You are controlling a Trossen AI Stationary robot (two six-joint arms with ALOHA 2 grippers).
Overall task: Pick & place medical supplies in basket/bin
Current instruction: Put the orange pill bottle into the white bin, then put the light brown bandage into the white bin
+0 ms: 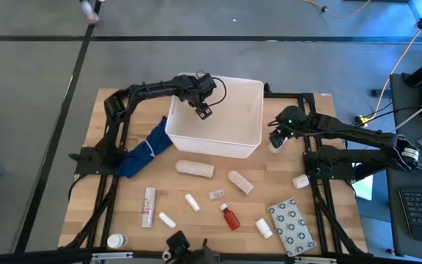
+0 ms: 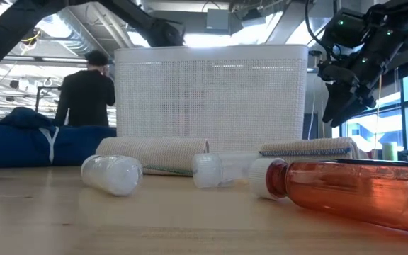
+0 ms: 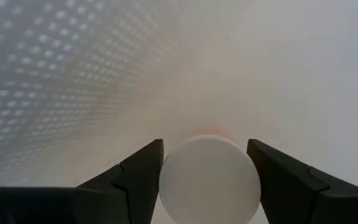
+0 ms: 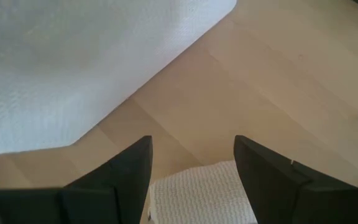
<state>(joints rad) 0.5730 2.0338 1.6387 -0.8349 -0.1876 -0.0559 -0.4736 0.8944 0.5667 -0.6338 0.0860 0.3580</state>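
Note:
The white bin (image 1: 251, 143) stands at the table's far middle. My left gripper (image 1: 203, 110) hangs inside it near its far left wall, shut on a round white item (image 3: 209, 180), seemingly a small bottle seen end-on. My right gripper (image 1: 276, 139) hovers just right of the bin, above the table, part open over a white woven roll (image 4: 201, 194). Other supplies lie on the near table: two beige rolls (image 1: 195, 169) (image 1: 240, 182), a white tube (image 1: 149, 207), a red bottle (image 1: 230, 218), small white bottles (image 1: 191, 202) and a ring-patterned packet (image 1: 291, 225). My left gripper pinches the round white item by two opposite sides (image 3: 166, 177) between its two fingers, coming steeply from above. Its round end faces the wrist camera. Whether its lower end touches the bin floor is hidden by the item itself. My right gripper has nothing between its two fingers, slanting down from above. The roll is on the table; part of it is cut off by the picture's edge.
A blue cloth with a white cord (image 1: 145, 150) lies against the bin's left wall. A small white bottle (image 1: 301, 181) lies near the right arm's base, another (image 1: 116, 240) at the near left corner. A person (image 2: 83, 92) stands in the room beyond the table.

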